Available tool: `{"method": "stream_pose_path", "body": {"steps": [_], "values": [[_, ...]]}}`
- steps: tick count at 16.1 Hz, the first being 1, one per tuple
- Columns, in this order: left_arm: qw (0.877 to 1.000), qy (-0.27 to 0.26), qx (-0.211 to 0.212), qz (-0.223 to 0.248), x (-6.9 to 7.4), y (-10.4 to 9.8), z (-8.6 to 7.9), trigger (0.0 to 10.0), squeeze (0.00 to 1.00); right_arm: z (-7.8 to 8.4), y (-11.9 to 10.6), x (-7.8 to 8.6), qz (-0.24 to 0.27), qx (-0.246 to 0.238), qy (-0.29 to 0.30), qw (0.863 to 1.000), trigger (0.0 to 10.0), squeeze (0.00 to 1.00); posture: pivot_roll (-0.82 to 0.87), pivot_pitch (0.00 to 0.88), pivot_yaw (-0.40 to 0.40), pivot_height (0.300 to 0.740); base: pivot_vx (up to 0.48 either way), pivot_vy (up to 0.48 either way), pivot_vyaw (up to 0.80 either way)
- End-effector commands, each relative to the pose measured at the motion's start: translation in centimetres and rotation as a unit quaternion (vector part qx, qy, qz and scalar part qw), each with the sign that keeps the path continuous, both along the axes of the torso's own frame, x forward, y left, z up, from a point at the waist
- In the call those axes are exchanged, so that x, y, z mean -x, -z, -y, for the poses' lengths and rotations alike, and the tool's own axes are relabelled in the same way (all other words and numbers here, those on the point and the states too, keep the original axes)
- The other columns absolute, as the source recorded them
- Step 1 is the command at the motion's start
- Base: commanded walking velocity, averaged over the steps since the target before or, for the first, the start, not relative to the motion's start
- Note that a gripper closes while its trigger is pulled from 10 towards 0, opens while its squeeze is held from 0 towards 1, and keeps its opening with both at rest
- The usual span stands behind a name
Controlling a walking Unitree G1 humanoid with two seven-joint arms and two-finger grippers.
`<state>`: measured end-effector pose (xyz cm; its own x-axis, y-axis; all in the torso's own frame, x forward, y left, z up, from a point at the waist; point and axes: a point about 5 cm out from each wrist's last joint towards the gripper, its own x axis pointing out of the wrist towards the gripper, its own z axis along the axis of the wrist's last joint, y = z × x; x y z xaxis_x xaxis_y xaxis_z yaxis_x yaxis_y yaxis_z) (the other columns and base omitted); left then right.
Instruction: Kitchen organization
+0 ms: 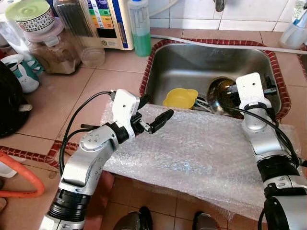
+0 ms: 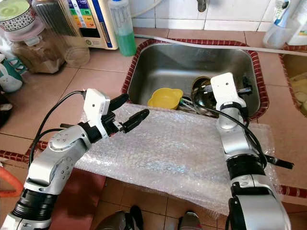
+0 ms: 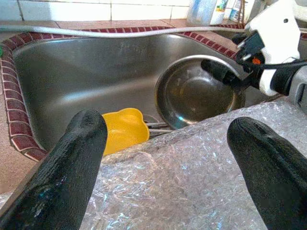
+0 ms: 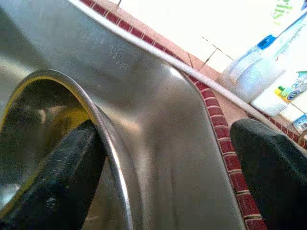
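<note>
A steel bowl (image 1: 220, 94) leans on its side in the right half of the sink (image 1: 192, 57), beside a yellow cup (image 1: 180, 98) and some utensils. My right gripper (image 4: 165, 172) reaches down into the sink, open. It straddles the bowl's rim (image 4: 98, 122), with one finger (image 4: 57, 182) inside the bowl and the other outside. My left gripper (image 1: 158, 106) hovers open and holding nothing over the sheet of bubble wrap (image 1: 201, 153) on the counter, near the sink's front left edge.
A green soap bottle (image 1: 140, 28), a white appliance (image 1: 108, 21) and jars (image 1: 53, 45) line the back left. A white hose (image 1: 216, 44) runs behind the sink. A clear cup with a tube in it stands at the back right. An orange hose (image 1: 24, 177) curls at the left edge.
</note>
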<state>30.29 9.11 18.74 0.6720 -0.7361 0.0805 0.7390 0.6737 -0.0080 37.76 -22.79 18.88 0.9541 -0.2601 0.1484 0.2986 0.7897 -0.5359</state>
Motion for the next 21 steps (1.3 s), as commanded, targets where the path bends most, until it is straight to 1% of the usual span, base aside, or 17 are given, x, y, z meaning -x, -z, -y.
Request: {"method": "stream_pose_path", "body": {"steps": [1,2,3,4,5,8,12,13,14,15,18,21], "values": [[1.000,-0.001,-0.008,0.003,0.1,0.1,-0.1,10.0,1.00,0.3,0.2,0.0,-0.010,0.000,0.006,1.000,10.0,1.00,-0.18,0.216,0.141,0.740,0.000,0.000,0.00],[1.000,0.001,-0.004,0.002,0.1,0.1,0.0,10.0,1.00,0.3,0.4,0.0,-0.023,-0.012,0.003,1.000,10.0,1.00,-0.18,0.217,0.141,0.740,0.000,0.000,0.00],[1.000,0.003,-0.002,0.002,0.2,0.1,0.1,10.0,1.00,0.3,1.2,-0.1,-0.048,-0.039,0.002,0.998,10.0,1.00,-0.18,0.217,0.141,0.740,0.000,0.000,0.00],[1.000,0.005,-0.007,0.005,0.2,0.1,0.2,10.0,1.00,0.4,2.1,0.0,-0.073,-0.102,-0.002,0.992,10.0,1.00,-0.18,0.218,0.141,0.740,0.000,0.000,0.00],[1.000,0.005,-0.007,0.005,0.2,0.1,0.2,10.0,1.00,0.3,2.4,0.0,-0.074,-0.135,-0.004,0.988,10.0,1.00,-0.18,0.218,0.142,0.740,0.000,0.000,0.00],[1.000,0.007,-0.002,0.005,0.3,0.1,0.4,10.0,1.00,0.4,2.4,-0.1,-0.093,-0.141,-0.003,0.986,10.0,1.00,-0.18,0.221,0.140,0.740,0.000,0.000,0.00],[1.000,0.007,-0.003,0.006,0.2,0.0,0.4,10.0,1.00,-0.2,2.3,-0.1,-0.089,-0.146,-0.015,0.985,10.0,1.00,-0.18,0.225,0.139,0.740,0.000,0.000,0.00],[1.000,0.006,-0.003,0.005,0.2,0.0,0.4,10.0,1.00,-0.4,2.1,-0.1,-0.083,-0.149,-0.020,0.985,10.0,1.00,-0.18,0.225,0.139,0.740,0.000,0.000,0.00],[1.000,0.004,-0.006,0.005,0.2,0.1,0.1,10.0,1.00,-1.0,1.6,-0.1,-0.068,-0.147,-0.029,0.986,10.0,1.00,-0.18,0.225,0.138,0.740,0.000,0.000,0.00],[1.000,0.003,-0.007,0.005,0.2,0.1,0.0,10.0,1.00,-1.2,1.2,-0.1,-0.063,-0.136,-0.032,0.988,10.0,1.00,-0.18,0.225,0.138,0.740,0.000,0.000,0.00],[1.000,-0.015,-0.011,0.008,-0.2,0.1,-0.8,10.0,1.00,-2.4,0.0,0.1,-0.028,-0.140,-0.053,0.988,10.0,1.00,-0.18,0.220,0.135,0.740,0.000,0.000,0.00],[0.999,-0.033,-0.014,0.010,-0.4,0.1,-1.4,10.0,1.00,-3.6,-0.8,0.9,0.004,-0.113,-0.070,0.991,10.0,1.00,-0.18,0.215,0.133,0.740,0.000,0.000,0.00]]}}
